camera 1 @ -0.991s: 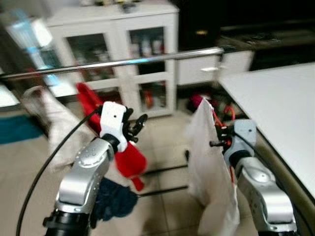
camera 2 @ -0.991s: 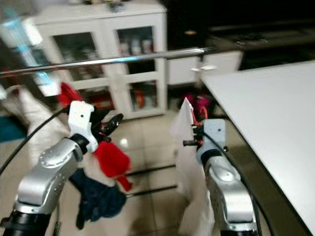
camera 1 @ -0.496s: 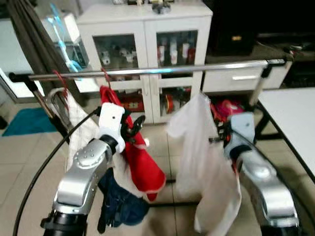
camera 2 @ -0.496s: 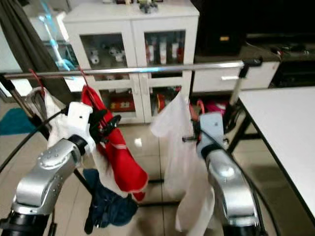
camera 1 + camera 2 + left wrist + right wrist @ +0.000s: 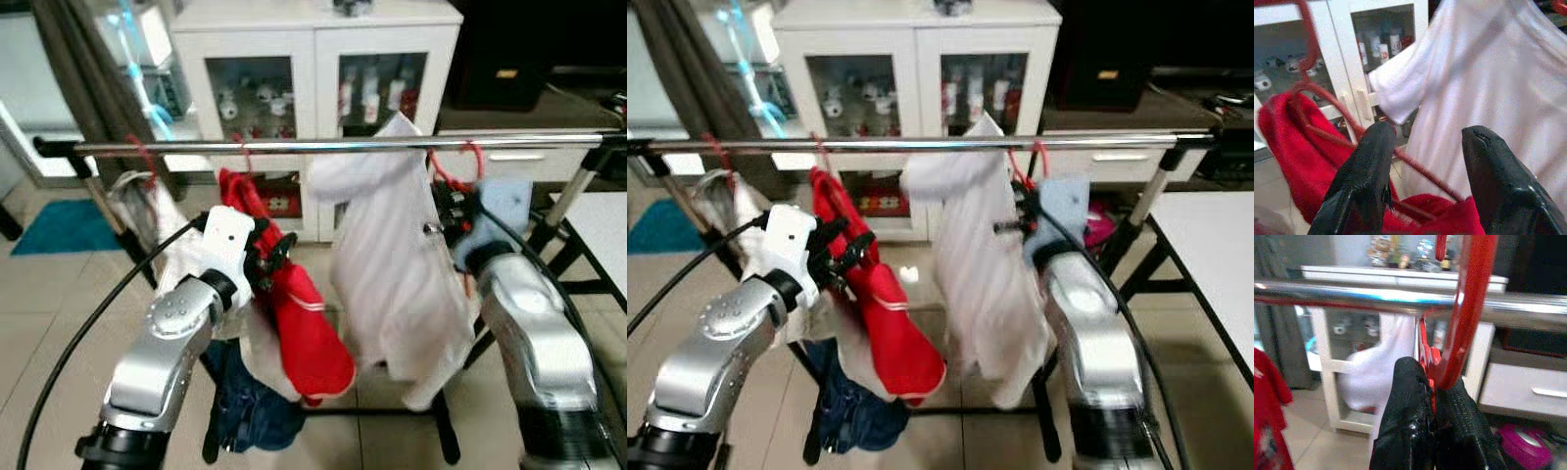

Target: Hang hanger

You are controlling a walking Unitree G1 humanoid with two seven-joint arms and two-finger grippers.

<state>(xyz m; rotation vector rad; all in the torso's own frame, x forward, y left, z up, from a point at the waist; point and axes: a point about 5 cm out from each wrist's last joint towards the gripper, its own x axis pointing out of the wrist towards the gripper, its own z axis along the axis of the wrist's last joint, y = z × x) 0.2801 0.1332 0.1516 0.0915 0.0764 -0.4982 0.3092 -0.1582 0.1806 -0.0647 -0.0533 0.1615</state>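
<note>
**At the clothes rail, hook nearly over the bar**

Up at the steel rail [image 5: 343, 144], the right gripper [image 5: 1432, 396] has its fingers pinched tight on the neck of a red hanger [image 5: 1464, 308], whose hook curves up across the bar, close against it; I can't quite tell whether it has caught. A white shirt [image 5: 392, 264] droops from that hanger, just beside the rail's right end.

The left gripper [image 5: 1425, 171] stands with its fingers spread wide and empty, close to a red garment [image 5: 299, 313] already hung on its own hanger further along, with pale clothes beyond it.

My guess is the load is light but awkward: the hanger wire is thin, stiff and smooth, likely to twist in a pinch, while the shirt is limp and will swing. The neck just under the hook, where it is held now, looks the sensible spot, since it steers the hook directly.

A white glass-fronted cabinet [image 5: 313, 59] stands behind.
</note>
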